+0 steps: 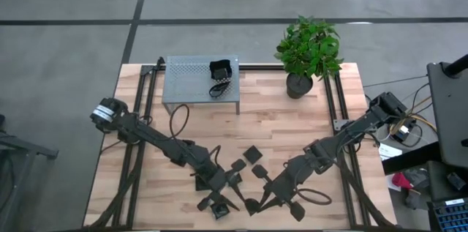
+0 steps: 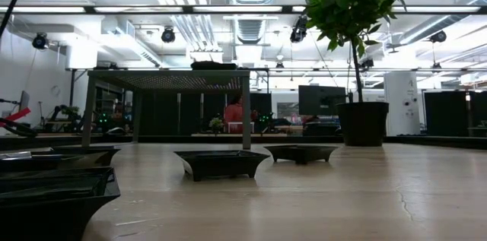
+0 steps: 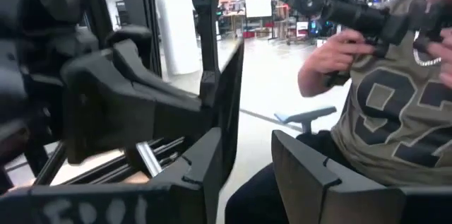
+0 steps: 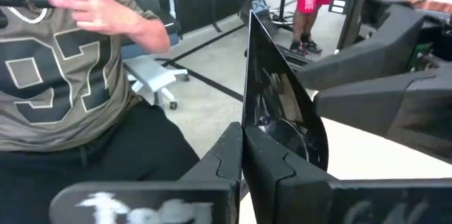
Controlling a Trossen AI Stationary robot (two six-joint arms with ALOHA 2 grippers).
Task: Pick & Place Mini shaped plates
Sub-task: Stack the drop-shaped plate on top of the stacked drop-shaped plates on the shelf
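Several tiny dark plates lie on the wooden table, among them two near the middle (image 1: 252,154) (image 1: 259,170) and others by the near edge (image 1: 205,204) (image 1: 296,210); the low view shows them resting on their bases (image 2: 221,163) (image 2: 300,152). My right gripper (image 1: 262,197) (image 4: 242,153) is shut on one glossy dark plate (image 4: 279,104). My left gripper (image 1: 228,190) (image 3: 247,174) is open, close to my right one. The same plate (image 3: 229,104) stands edge-on between its fingers, close to one finger (image 3: 205,160). I cannot tell whether they touch. My right gripper pinches the plate's rim (image 4: 248,128) between its two fingers. The plate stands on edge above the fingers, its thin side toward the camera, lifted clear of the table.
A potted plant (image 1: 300,84) (image 2: 363,123) stands at the far right. A perforated metal shelf (image 1: 201,82) (image 2: 171,80) at the far side carries a black object (image 1: 221,71). A person in a numbered shirt (image 3: 395,97) (image 4: 56,75) is beyond the near edge.
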